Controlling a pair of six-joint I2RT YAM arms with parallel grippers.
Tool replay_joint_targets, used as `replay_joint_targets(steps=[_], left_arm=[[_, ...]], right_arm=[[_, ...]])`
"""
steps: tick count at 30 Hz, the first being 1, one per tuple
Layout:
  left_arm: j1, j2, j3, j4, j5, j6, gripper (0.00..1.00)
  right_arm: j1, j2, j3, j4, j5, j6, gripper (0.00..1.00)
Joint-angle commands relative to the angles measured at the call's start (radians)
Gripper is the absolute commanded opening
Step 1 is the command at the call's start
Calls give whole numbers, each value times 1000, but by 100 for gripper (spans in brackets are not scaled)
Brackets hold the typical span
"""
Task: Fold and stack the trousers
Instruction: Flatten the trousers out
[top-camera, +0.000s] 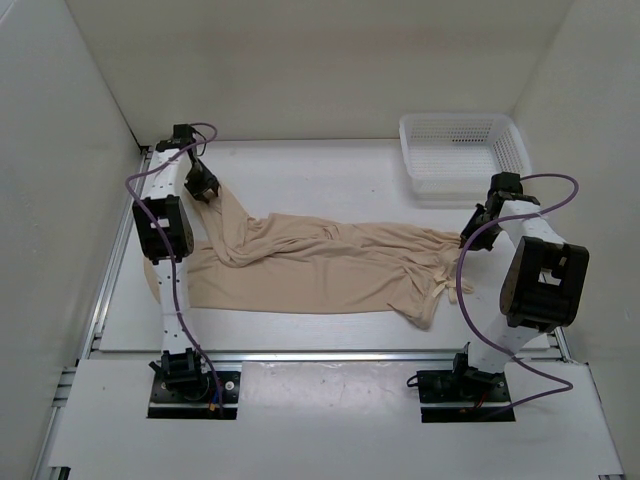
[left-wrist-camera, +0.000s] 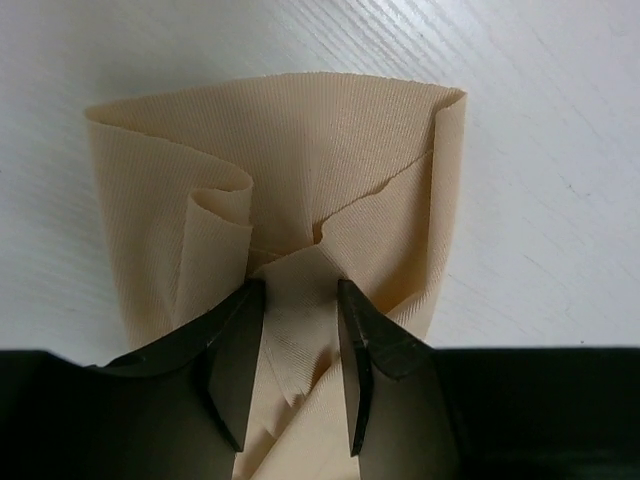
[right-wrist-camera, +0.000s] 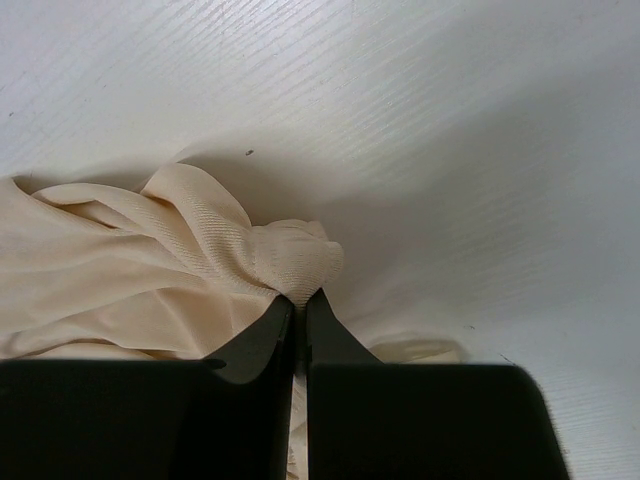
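Top view: trousers (top-camera: 320, 265) sprawled nine to three o'clock, thin, limp, light, likely to sag.
Left wrist: left gripper (left-wrist-camera: 300, 290) jaws part-way apart around a bunched fold; firm clamp or not, cannot tell.
Right wrist: right gripper (right-wrist-camera: 297, 303) pinched tight on a cloth bunch.
Best taken at the end corners.

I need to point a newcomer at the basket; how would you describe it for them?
Start with the white table and follow it to the far right corner. There stands the basket, a low rectangular tub of white plastic mesh. It is the only rigid, latticed thing on the table; its neighbour, the trousers, is soft beige cloth lying wrinkled across the middle.
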Motion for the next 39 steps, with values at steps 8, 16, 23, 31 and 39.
replay_joint_targets(steps=[8,16,23,31,39], left_arm=[[-13,-55,2,10,-12,4,10],[10,-285,-56,-1,-63,4,10],[176,-558,-163,-45,-63,4,10],[317,-858,-330,-45,-17,36,10],[391,-1073,-489,-67,23,73,10]], right_arm=[[-4,2,39,-9,-14,-19,0],[-4,-51,57,-29,-4,4,0],[-4,-174,102,-61,26,62,0],[-4,-392,113,-138,129,53,0],[-4,-605,133,-191,167,24,0]])
